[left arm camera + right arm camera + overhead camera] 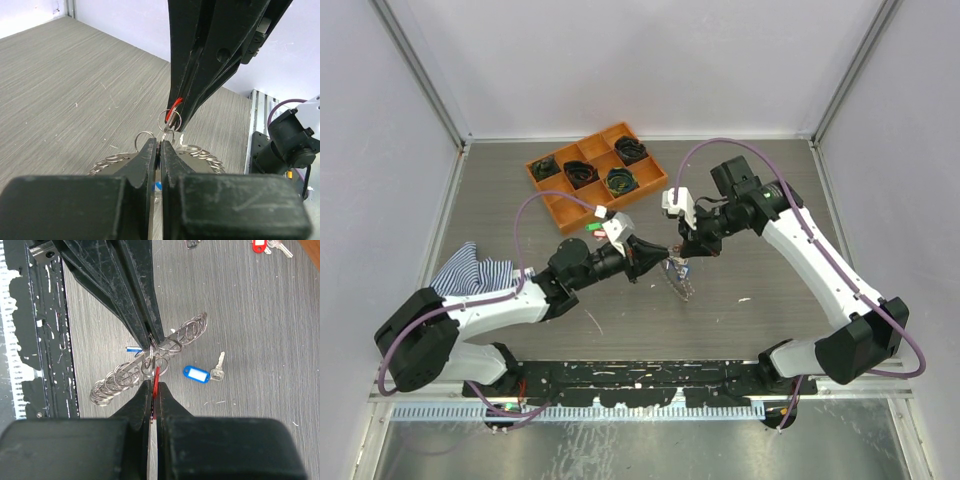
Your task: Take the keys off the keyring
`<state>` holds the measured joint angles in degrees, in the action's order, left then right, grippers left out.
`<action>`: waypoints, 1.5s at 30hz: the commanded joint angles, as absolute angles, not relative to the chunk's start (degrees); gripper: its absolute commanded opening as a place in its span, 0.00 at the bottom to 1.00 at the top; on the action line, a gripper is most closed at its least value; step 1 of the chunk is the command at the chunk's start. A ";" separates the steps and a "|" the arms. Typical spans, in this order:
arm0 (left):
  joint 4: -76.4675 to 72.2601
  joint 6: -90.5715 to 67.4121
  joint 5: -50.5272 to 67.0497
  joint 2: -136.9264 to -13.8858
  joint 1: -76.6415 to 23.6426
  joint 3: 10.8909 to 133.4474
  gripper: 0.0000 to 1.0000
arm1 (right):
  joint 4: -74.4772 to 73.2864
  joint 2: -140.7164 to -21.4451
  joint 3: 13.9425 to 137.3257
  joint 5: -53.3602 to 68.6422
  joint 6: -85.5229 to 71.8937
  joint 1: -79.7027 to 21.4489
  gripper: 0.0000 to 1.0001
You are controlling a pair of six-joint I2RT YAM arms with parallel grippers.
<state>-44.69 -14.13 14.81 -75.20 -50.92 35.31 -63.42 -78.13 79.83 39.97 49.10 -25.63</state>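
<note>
The keyring [680, 282], a wire ring fringed with silvery split rings, hangs above the table between my two grippers. My left gripper [160, 142] is shut on the keyring's [192, 149] rim. My right gripper [154, 382] is shut on the red tag [156, 375] of a key that hangs on a small ring at the keyring [120, 375]. In the left wrist view the right gripper's fingers [210, 55] come down from above with the red tag [174, 106]. A small blue tag [132, 348] shows behind the keyring.
A blue-tagged key [196, 374] lies loose on the table beside the keyring, and a red-tagged key [259, 245] lies farther off. An orange compartment tray [555, 195] with black coiled bundles stands at the back. A striped cloth [470, 272] lies at the left.
</note>
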 commanded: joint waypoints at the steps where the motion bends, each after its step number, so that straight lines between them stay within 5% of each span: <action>1: -49.84 -13.38 14.73 -74.43 -50.70 33.70 0.12 | -62.26 -76.69 80.93 39.82 48.01 -25.41 0.01; 7: -46.33 -7.28 16.29 -67.42 -50.55 30.50 0.36 | -63.68 -76.90 81.38 39.02 48.82 -25.44 0.01; 18: -24.87 1.47 25.95 -57.21 -50.57 36.78 0.58 | -63.87 -75.68 79.67 39.59 50.67 -25.40 0.01; 23: -28.59 -0.01 30.22 -62.21 -50.55 37.41 0.50 | -64.26 -75.49 79.59 40.53 51.36 -25.31 0.01; 27: -31.02 3.59 29.54 -66.00 -50.33 38.45 0.34 | -64.59 -75.07 79.54 41.03 51.82 -25.37 0.01; 38: -30.22 3.14 36.22 -71.14 -45.86 44.46 0.29 | -64.46 -73.92 78.43 41.88 52.44 -25.28 0.01; 45: -33.11 -2.22 41.30 -72.32 -45.87 44.26 0.17 | -64.37 -73.97 78.40 42.06 52.34 -25.14 0.01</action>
<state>-27.66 1.26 36.91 -72.42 -46.00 42.94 -65.56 -76.36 77.80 39.46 51.96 -25.39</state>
